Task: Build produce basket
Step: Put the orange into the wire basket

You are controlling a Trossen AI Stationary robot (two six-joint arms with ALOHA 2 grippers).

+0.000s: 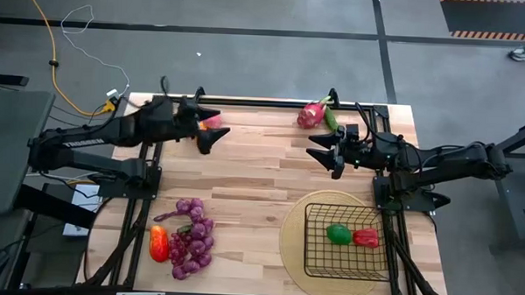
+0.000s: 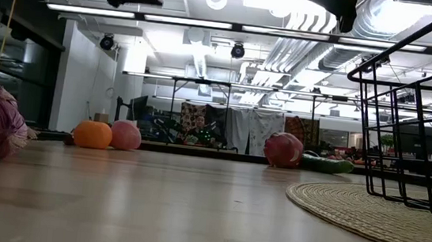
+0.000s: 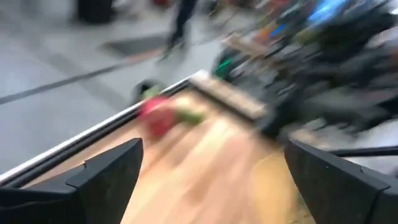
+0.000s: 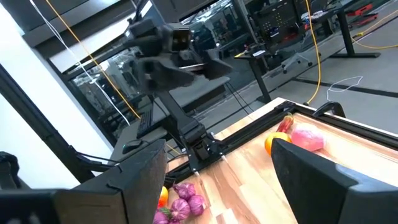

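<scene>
The black wire basket (image 1: 347,247) stands on a round tan mat (image 1: 293,227) at the near right and holds a green pepper (image 1: 338,232) and a red pepper (image 1: 365,238). A string of purple onions and an orange-red pepper (image 1: 158,243) lie at the near left. A pink dragon fruit (image 1: 312,114) and a green cucumber (image 1: 332,119) lie at the far edge. An orange (image 2: 93,134) and a pink fruit (image 2: 125,135) lie at the far left, below my left gripper (image 1: 212,130), which is open and raised. My right gripper (image 1: 324,150) is open and raised near the dragon fruit.
The table's dark frame rails run along its edges (image 1: 247,101). Bare wood lies in the table's middle (image 1: 252,191). Each arm's base stands at its own side of the table. The right wrist view shows my left arm (image 4: 180,50) across the table.
</scene>
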